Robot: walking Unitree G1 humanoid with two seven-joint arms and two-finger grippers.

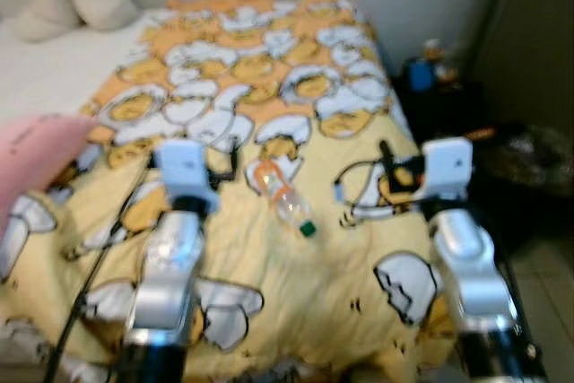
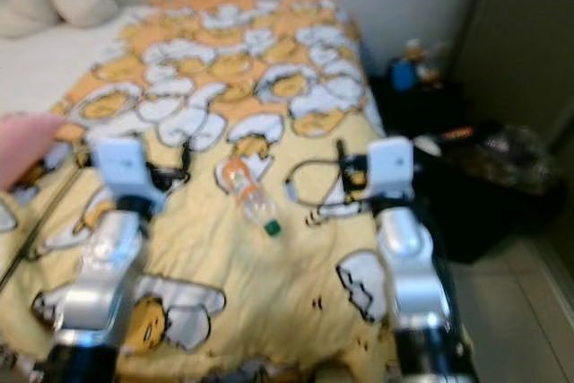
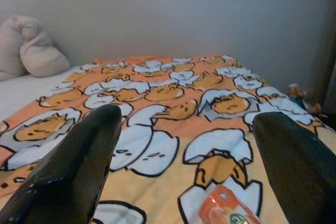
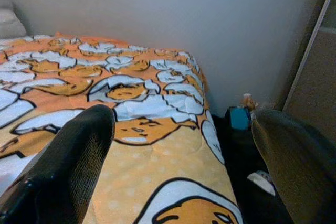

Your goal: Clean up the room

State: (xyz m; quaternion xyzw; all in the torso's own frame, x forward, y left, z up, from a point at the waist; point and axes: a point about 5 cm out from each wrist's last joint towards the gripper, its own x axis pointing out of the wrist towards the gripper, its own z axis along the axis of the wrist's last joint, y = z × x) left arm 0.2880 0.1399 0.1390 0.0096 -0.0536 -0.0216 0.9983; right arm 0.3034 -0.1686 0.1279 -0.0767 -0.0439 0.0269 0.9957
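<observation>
- Reaching forward over the bed, the left gripper (image 3: 184, 145) has its two black fingers spread wide apart and holds nothing; in the left wrist view, the orange label of the bottle shows just beyond and between them.
- The right gripper (image 4: 184, 150) is likewise spread wide and empty, held over the right side of the bed near its edge.
- Between the two arms, lying on its side on the blanket, is a clear plastic bottle with an orange label and a green cap (image 1: 285, 196), cap pointing towards the near edge.
- Judging by its look, the bottle is light, thin-walled and smooth, so it may roll or slip; the middle of the body, across the label, seems the best place to take hold.
- A thin black cable (image 1: 363, 181) loops above the blanket just left of the right arm.
- The soft yellow and orange blanket printed with cartoon eggs (image 1: 269, 87) covers the bed.
- Head views add what the wrist views lack: a pink cushion (image 1: 31, 154) at the left, and dark clutter on the floor to the right.
- Right wrist view shows a small blue object (image 4: 239, 118) against the far wall.
</observation>
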